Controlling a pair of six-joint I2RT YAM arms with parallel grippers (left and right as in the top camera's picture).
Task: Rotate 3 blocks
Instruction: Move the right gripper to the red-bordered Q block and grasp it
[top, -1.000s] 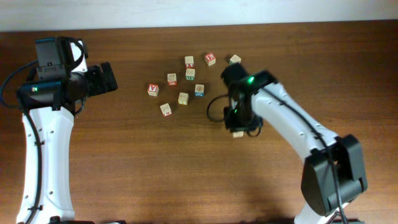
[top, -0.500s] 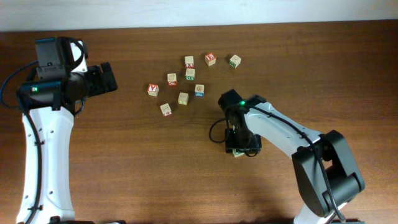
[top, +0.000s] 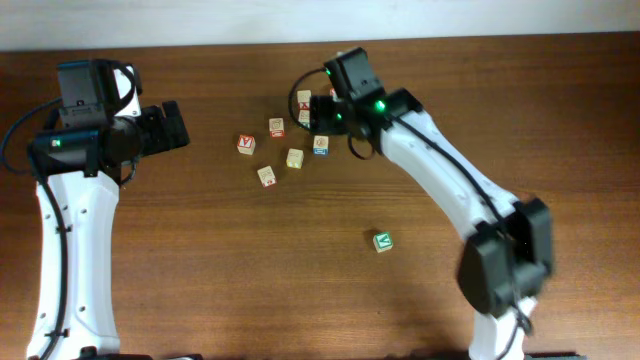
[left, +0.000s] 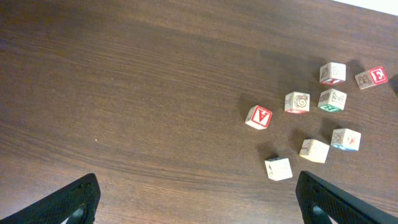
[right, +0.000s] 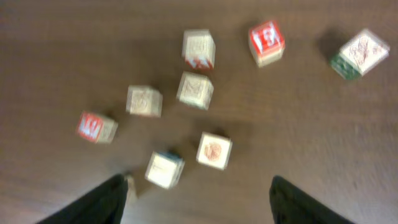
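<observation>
Green-faced block (top: 383, 241) is lying alone on the bench (top: 200, 270), white letter facing up, well apart from the other cubes and on the robot's side of them. Blue-marked block (top: 320, 145) is sitting at the right side of the cluster, just beside the right arm's wrist as seen from overhead. Pale block (top: 294, 158) is resting to its left and slightly nearer the robot. The two are not touching, and its marks are showing faintly yellowish. A red-lettered cube (top: 245, 144) is standing at the left end of the cluster, with another pale cube (top: 266, 176) lying nearer the robot. Right gripper (right: 198, 186) is hanging above the cluster, jaws released and partly open, with nothing between them. Its own camera is showing the cubes blurred. The right arm is covering the far cubes of the cluster in the overhead view. Left gripper (left: 198, 183) is hovering at the left of the bench, well apart from every cube, jaws released wide and grasping nothing.
</observation>
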